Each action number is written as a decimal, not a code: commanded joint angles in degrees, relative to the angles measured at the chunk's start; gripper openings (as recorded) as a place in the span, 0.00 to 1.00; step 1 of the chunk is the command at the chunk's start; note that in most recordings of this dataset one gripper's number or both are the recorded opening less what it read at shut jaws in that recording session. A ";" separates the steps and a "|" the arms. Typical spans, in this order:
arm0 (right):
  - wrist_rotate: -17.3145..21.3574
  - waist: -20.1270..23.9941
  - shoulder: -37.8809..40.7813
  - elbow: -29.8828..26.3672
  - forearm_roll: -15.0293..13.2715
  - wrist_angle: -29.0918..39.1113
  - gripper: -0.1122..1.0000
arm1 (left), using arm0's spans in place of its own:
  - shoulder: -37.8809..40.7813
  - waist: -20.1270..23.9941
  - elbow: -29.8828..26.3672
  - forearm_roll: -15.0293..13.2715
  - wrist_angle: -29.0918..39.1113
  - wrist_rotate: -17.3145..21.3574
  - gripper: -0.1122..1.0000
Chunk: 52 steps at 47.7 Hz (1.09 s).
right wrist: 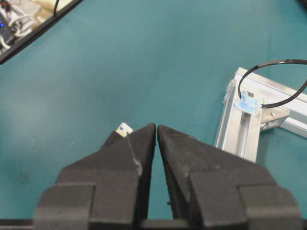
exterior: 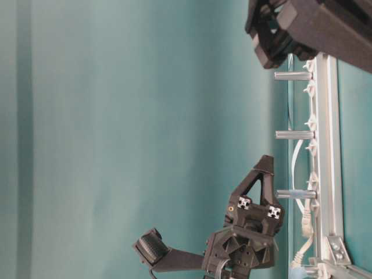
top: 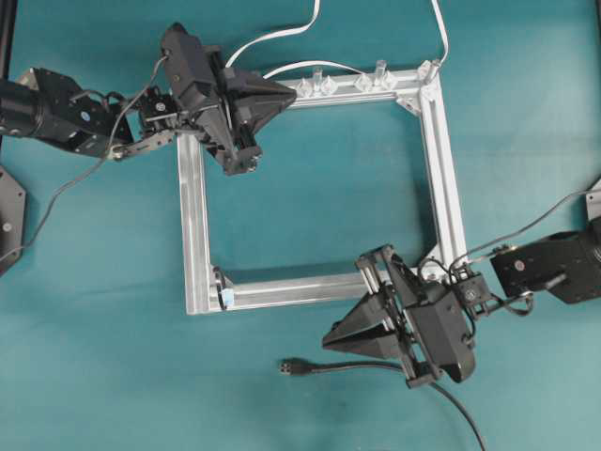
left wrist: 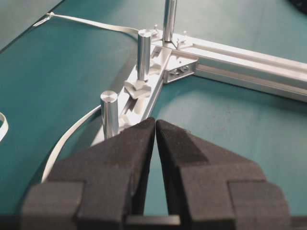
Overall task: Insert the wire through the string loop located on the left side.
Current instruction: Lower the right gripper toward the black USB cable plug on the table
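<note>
One long thin black cable ending in a small rectangular plug (top: 293,367) lay on the teal bench (top: 310,197), near its front edge and just outside the bottom rail of the square silver aluminium frame (top: 195,225). It looked light and limp along its length, so a hold just behind the stiff plug seemed best for steering the tip; a grip farther back would probably let it droop. The tiny dark string loop with its pale blue tab (top: 223,297) sat at the frame's bottom-left corner, well apart from the plug. The right gripper (right wrist: 156,128) hung just beside the plug, its jaws nearly together and holding nothing. The left gripper (left wrist: 155,122) hovered over the frame's top rail near the upright metal posts (left wrist: 109,112), jaws likewise narrow and empty.
</note>
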 commanded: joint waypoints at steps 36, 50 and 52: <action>-0.09 -0.26 0.09 -3.43 0.26 7.91 0.13 | -11.69 -1.58 -0.09 2.81 24.70 -1.67 0.11; -0.09 0.44 0.00 -3.96 2.20 8.26 0.79 | -12.13 -1.93 -1.14 2.81 25.84 -0.70 0.61; -0.09 0.44 0.00 -4.04 2.72 8.26 0.79 | -12.13 -2.02 -1.23 2.81 25.84 -0.53 0.70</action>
